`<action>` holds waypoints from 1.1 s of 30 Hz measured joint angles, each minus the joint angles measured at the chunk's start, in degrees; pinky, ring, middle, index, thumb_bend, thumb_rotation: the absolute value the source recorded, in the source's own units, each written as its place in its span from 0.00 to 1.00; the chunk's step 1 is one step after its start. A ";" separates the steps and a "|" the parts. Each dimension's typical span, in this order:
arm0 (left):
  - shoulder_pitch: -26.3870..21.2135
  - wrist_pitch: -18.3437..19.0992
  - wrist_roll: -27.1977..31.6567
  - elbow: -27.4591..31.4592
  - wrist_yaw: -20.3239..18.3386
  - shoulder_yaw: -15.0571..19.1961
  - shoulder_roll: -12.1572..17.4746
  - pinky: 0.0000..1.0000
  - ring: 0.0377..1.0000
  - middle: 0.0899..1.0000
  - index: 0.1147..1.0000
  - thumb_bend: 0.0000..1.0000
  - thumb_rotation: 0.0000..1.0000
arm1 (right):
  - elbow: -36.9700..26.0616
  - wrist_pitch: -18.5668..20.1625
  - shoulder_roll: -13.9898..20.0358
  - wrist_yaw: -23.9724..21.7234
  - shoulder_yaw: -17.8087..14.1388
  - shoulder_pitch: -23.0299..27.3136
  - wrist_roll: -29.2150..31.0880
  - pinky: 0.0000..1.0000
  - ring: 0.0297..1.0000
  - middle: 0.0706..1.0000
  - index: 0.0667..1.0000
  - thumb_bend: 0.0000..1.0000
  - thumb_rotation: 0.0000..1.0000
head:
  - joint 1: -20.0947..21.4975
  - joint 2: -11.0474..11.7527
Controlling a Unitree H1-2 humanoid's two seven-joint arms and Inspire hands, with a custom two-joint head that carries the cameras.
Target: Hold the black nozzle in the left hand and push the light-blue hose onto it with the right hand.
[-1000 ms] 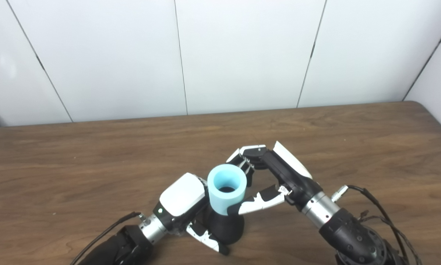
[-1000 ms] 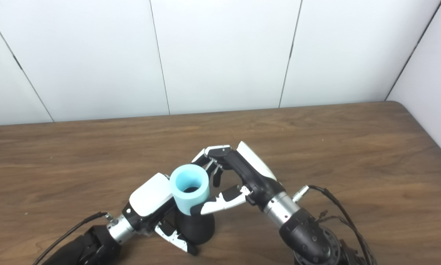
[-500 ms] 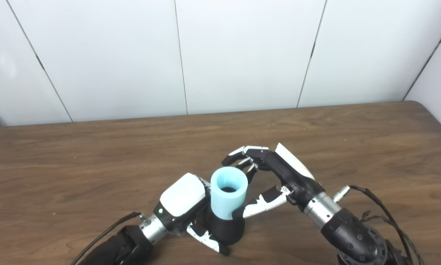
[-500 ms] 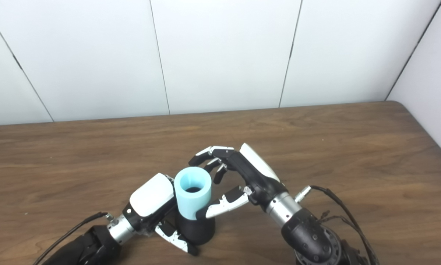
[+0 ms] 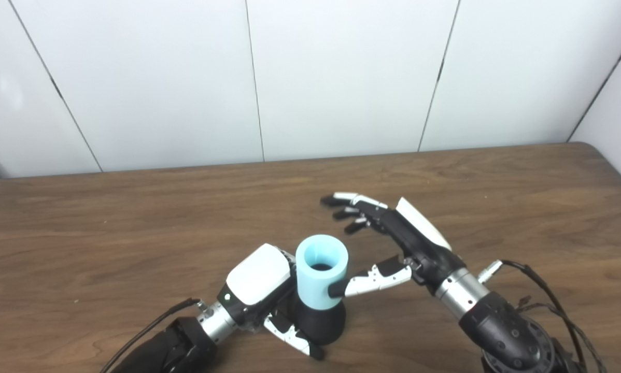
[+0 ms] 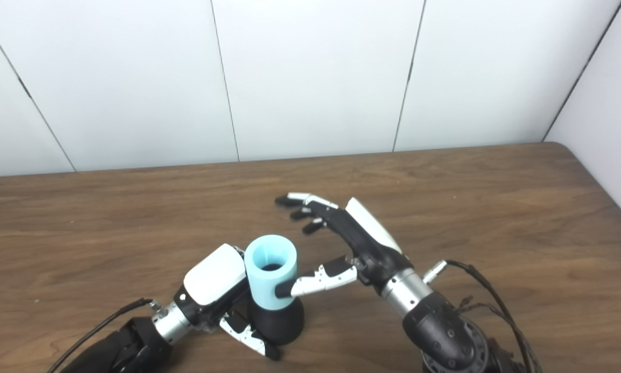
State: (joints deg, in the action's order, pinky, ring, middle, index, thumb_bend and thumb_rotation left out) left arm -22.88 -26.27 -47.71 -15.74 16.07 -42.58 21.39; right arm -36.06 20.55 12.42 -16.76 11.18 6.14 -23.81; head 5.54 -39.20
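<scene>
The black nozzle point(image 5: 318, 324) stands upright on the table near the front edge, its flared base wrapped by my left hand point(image 5: 258, 282), which is shut on it. The light-blue hose point(image 5: 321, 277) sits upright on top of the nozzle, its open end facing up. My right hand point(image 5: 393, 243) is to the right of the hose with its fingers spread open and lifted clear behind the hose. Only the thumb tip rests against the hose's right side. In the right eye view the hose point(image 6: 270, 272) and right hand point(image 6: 349, 241) stand the same way.
The brown wooden table point(image 5: 134, 228) stretches to a white panelled wall at the back. A black cable point(image 5: 544, 305) trails from my right wrist over the table's front right part. Another cable point(image 5: 150, 324) runs from my left wrist.
My right hand has let go of the hose: its fingers uncurled and drew back to the right. The hose sank lower onto the nozzle. My left hand stayed in place.
</scene>
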 measured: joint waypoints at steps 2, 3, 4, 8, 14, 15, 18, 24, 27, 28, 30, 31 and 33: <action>-0.03 0.00 0.00 -0.03 0.01 -0.04 0.00 0.16 0.19 0.38 0.43 0.52 0.00 | -1.17 -3.48 0.38 1.26 -0.01 0.00 -2.14 0.98 0.98 1.00 1.00 0.89 0.86 | 0.00 0.00; -0.04 0.00 0.01 -0.04 0.02 -0.07 0.00 0.17 0.21 0.36 0.45 0.52 0.00 | -1.81 -4.89 0.63 1.54 -0.01 0.00 -3.00 0.99 0.98 1.00 1.00 0.87 0.87 | 0.00 0.00; -0.06 0.00 0.02 -0.07 0.03 -0.09 0.00 0.18 0.22 0.35 0.45 0.51 0.00 | -2.40 -6.60 0.90 1.71 0.05 0.00 -4.03 0.99 0.98 1.00 1.00 0.87 0.89 | 0.00 0.00; -0.20 0.00 0.00 -0.27 0.28 -0.29 -0.04 0.15 0.18 0.40 0.42 0.52 0.00 | -5.29 -9.74 1.57 0.82 0.87 -0.08 -8.69 1.00 0.99 1.00 1.00 0.87 0.98 | 0.18 0.18; -0.61 -0.01 -0.03 -0.79 0.88 -0.99 -0.04 0.18 0.22 0.34 0.46 0.51 0.00 | -9.57 -12.17 4.52 -5.24 2.29 -0.09 -14.18 1.00 1.00 1.00 1.00 0.93 1.00 | 0.00 0.18; -0.65 -0.01 -0.02 -0.89 0.96 -1.04 -0.04 0.16 0.19 0.38 0.44 0.52 0.00 | -9.84 -12.48 4.86 -6.18 2.37 -0.09 -14.43 1.00 1.00 1.00 1.00 0.94 0.99 | 0.00 0.18; -0.77 -0.03 -0.03 -1.08 1.14 -1.13 -0.08 0.15 0.17 0.42 0.42 0.52 0.00 | -10.12 -14.32 5.61 -8.29 2.63 -0.40 -15.65 1.00 1.00 1.00 0.98 0.94 0.97 | 0.00 0.09; -0.86 -0.08 -0.05 -1.16 1.17 -1.23 -0.09 0.16 0.19 0.42 0.41 0.52 0.00 | -11.06 -20.49 6.62 -10.17 3.14 -2.69 -22.14 1.00 0.93 0.94 0.94 0.84 0.88 | 0.18 0.18; -0.90 -0.08 -0.04 -1.16 1.19 -1.32 -0.08 0.15 0.19 0.42 0.41 0.52 0.00 | -10.95 -23.38 6.62 -11.00 3.42 -4.58 -26.69 0.99 0.94 0.94 0.92 0.83 0.88 | 0.18 0.18; -0.93 -0.08 -0.03 -1.19 1.21 -1.35 -0.08 0.16 0.19 0.42 0.41 0.52 0.00 | -10.74 -24.06 6.63 -11.43 3.48 -5.14 -27.92 0.99 0.94 0.95 0.92 0.83 0.88 | 0.00 0.26; -0.95 -0.08 0.08 -1.24 1.20 -1.42 -0.07 0.15 0.18 0.42 0.41 0.52 0.00 | -9.53 -25.68 6.62 -12.13 3.48 -6.16 -29.84 1.00 0.96 0.96 0.93 0.84 0.89 | 0.00 0.26; -0.97 -0.08 0.09 -1.25 1.19 -1.44 -0.07 0.17 0.21 0.38 0.43 0.52 0.00 | -9.01 -25.92 6.62 -12.60 3.50 -6.57 -30.41 1.00 0.96 0.97 0.93 0.84 0.89 | 0.00 0.26; -0.97 -0.08 0.10 -1.25 1.19 -1.47 -0.06 0.17 0.21 0.34 0.45 0.51 0.00 | -8.92 -26.70 6.53 -12.81 3.41 -7.01 -31.21 1.00 0.98 0.98 0.95 0.83 0.91 | 0.00 0.26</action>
State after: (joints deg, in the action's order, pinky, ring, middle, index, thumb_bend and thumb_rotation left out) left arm -23.86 -26.35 -47.61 -16.99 17.26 -44.05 21.33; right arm -44.98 -6.15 18.95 -29.57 14.60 -0.87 -55.02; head 5.54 -38.94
